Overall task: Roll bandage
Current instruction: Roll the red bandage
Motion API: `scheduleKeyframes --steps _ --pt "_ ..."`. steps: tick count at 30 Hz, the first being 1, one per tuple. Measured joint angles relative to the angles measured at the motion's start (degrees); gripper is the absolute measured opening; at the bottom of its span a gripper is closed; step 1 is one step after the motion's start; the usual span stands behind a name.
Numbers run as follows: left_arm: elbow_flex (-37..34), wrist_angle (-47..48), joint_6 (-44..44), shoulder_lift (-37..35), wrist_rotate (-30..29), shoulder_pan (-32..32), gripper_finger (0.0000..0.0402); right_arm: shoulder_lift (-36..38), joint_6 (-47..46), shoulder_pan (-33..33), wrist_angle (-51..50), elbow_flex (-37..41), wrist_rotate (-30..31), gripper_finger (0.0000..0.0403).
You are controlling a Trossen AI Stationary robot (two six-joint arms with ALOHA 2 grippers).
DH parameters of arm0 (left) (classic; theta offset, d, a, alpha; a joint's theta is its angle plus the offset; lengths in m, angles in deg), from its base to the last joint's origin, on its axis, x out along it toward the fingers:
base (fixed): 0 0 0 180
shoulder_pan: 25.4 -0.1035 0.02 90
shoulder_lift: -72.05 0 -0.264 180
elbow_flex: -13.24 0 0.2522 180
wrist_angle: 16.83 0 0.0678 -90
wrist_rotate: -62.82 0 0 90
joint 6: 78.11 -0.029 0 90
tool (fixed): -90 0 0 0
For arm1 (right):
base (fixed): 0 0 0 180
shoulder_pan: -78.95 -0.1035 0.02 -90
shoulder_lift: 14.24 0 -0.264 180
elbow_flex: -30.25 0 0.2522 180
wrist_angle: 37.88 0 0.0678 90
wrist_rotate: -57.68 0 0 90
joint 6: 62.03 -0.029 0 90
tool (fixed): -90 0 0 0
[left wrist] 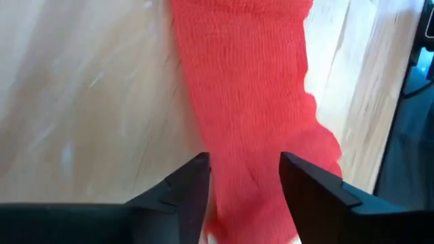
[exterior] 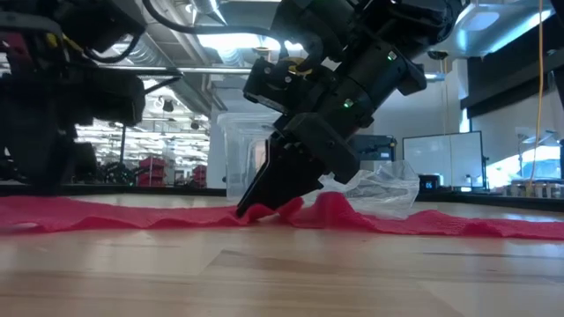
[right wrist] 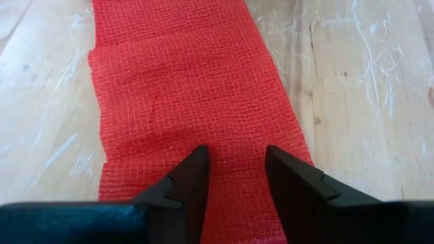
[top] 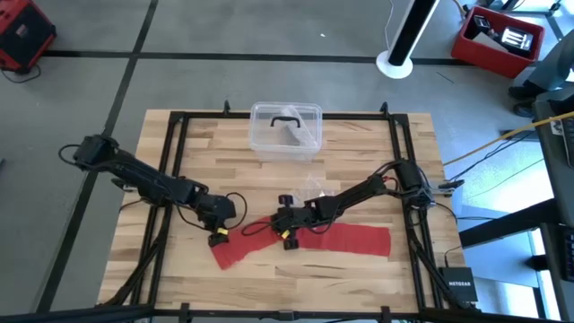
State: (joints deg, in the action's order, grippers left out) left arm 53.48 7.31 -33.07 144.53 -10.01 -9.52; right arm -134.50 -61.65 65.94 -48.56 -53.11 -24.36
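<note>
**Both grippers down on the flat bandage**

The bandage (top: pixel 305 242) lies unrolled as a long red strip across the near part of the table (top: pixel 377 278), well clear of the box (top: pixel 285 131) at the far edge. One end reaches toward the table's right side, its edge short of the frame rail; the other end angles down to the left, nearer the front edge.

The right gripper (top: pixel 289 235) is planted on the strip about mid-length, fingers (right wrist: pixel 184 186) parted with fabric between them; in the low view the cloth humps up just beside its tips (exterior: pixel 264 210). The left gripper (top: pixel 218 236) sits over the strip's left end, fingers (left wrist: pixel 183 193) spread and straddling the fabric.

A crumpled clear wrapper (top: pixel 313 188) lies between bandage and box. Bare wood stays open in front of the strip and to both sides of the box.
</note>
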Motion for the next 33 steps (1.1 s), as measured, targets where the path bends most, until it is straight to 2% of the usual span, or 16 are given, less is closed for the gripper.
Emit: scheduleKeyframes --steps 4,8,12,17,23,27,30,33 --pt "0.27 8.63 1.81 -6.0 -1.45 0.13 0.017 1.69 -0.11 -0.06 -3.4 0.0 -0.02 0.015" --pt "0.18 13.07 5.6 -12.13 -3.66 2.51 0.0163 4.1 -1.33 -0.14 -5.88 0.0 -0.1 0.015" --pt "0.18 14.51 9.64 -15.28 -6.26 6.54 0.0161 4.74 -3.84 -0.9 -5.18 -0.04 -4.66 0.015" --pt "0.17 14.91 13.55 -14.55 -11.02 12.8 0.0161 4.01 -6.1 -5.17 1.67 -0.06 -5.79 0.015" --pt "0.13 14.57 14.98 -11.54 -16.98 18.29 0.0161 2.73 -6.6 -10.03 12.05 -0.17 0.58 0.015" --pt "0.13 14.06 14.6 -9.88 -18.16 19.98 0.0161 -1.01 -7.61 -12.31 21.47 -0.29 3.37 0.015" --pt "-0.01 13.7 12.86 -9.28 -20.08 21.04 0.0158 -5.29 -8.02 -13.6 24.16 -4.32 4.79 0.015" --pt "-2.38 8.73 11.52 -9.26 -20.72 21.56 0.0154 -10.21 -7.76 -14.51 23.13 -11.13 6.51 0.015"
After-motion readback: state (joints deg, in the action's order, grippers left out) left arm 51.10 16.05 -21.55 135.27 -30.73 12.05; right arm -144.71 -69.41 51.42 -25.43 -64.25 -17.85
